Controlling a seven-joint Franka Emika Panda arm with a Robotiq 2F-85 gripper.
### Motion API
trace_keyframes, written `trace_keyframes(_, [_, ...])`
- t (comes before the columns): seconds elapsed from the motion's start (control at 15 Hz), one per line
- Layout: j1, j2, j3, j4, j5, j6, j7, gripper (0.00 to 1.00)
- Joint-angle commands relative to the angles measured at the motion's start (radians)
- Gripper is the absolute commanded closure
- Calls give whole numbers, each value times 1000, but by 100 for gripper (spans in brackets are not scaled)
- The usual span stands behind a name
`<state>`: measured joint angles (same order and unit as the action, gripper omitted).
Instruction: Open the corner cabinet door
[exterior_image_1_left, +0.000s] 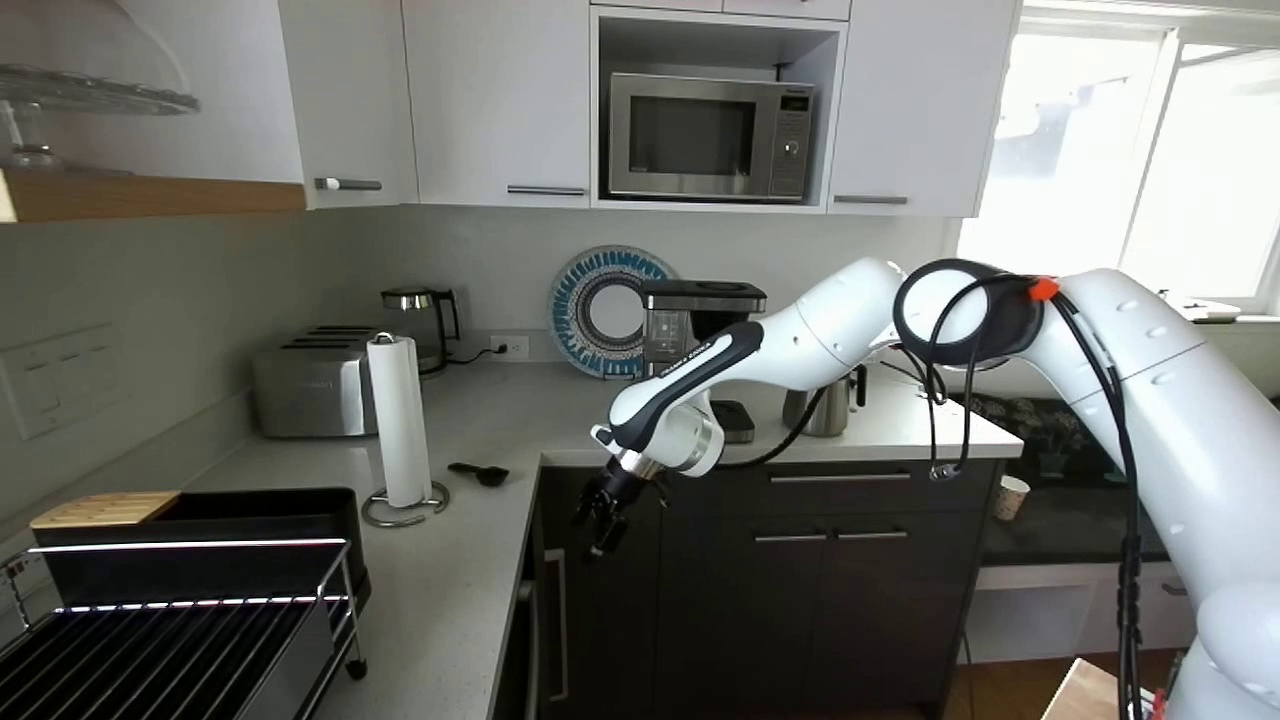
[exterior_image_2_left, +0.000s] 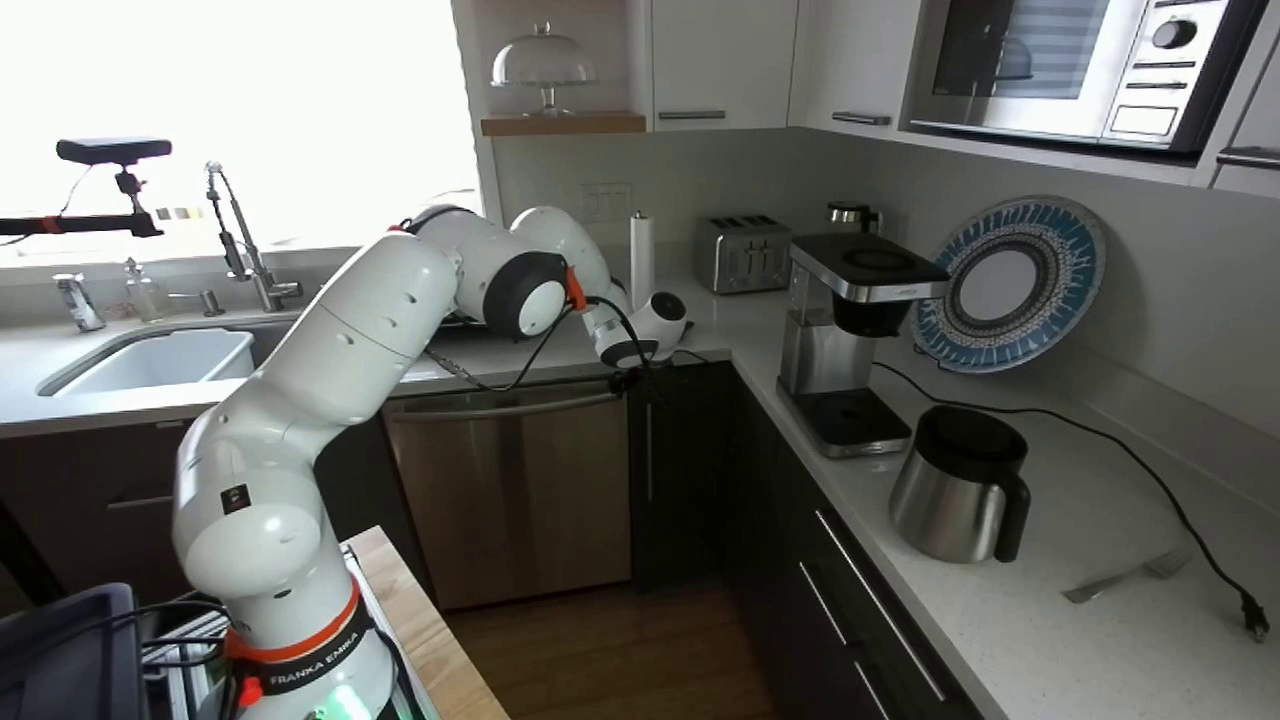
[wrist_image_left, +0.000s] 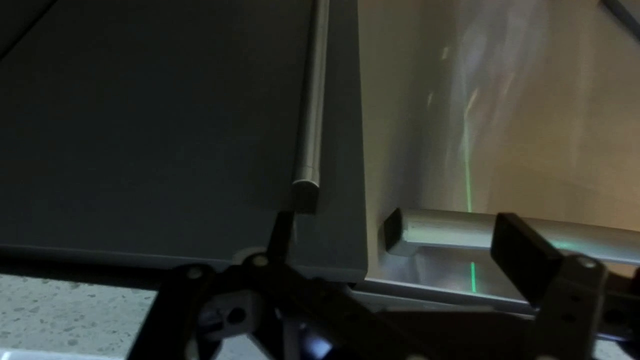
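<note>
silver toaster (exterior_image_1_left: 315, 392), paper towel roll (exterior_image_1_left: 399, 425), patterned plate (exterior_image_1_left: 615, 312), microwave (exterior_image_1_left: 692, 137)

The windows (exterior_image_1_left: 1070, 150) glared a hard white in both exterior views. White cupboards (exterior_image_1_left: 500, 110) hung on a pale wall (exterior_image_1_left: 470, 250) above an L-shaped, light counter (exterior_image_1_left: 430, 610). A wooden shelf (exterior_image_2_left: 565, 124) adjoined the cupboards, and the floor (exterior_image_2_left: 600, 650) below was brown wood.

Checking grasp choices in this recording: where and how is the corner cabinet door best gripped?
Probably by its vertical bar handle, coming from the front, with the fingers on either side of it. The bar is slim and upright and appears to stand off the corner cabinet door, whose flat face offers little to pinch.
</note>
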<state>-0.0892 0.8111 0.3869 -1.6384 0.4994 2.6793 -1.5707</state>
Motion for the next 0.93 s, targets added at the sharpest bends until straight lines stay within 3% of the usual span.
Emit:
trace_keyframes(0.0, [-23, 82, 33, 84, -29, 24, 14, 0])
trace_keyframes(0.6, [-15, 200, 45, 225, -83, 11, 38, 2])
trace_keyframes(0.67, [-15, 215, 51, 241, -87, 5, 39, 11])
trace_keyframes(0.73, [-11, 226, 50, 256, -93, 0, 44, 13])
trace_keyframes(0.87, [-6, 249, 51, 283, -104, -2, 50, 35])
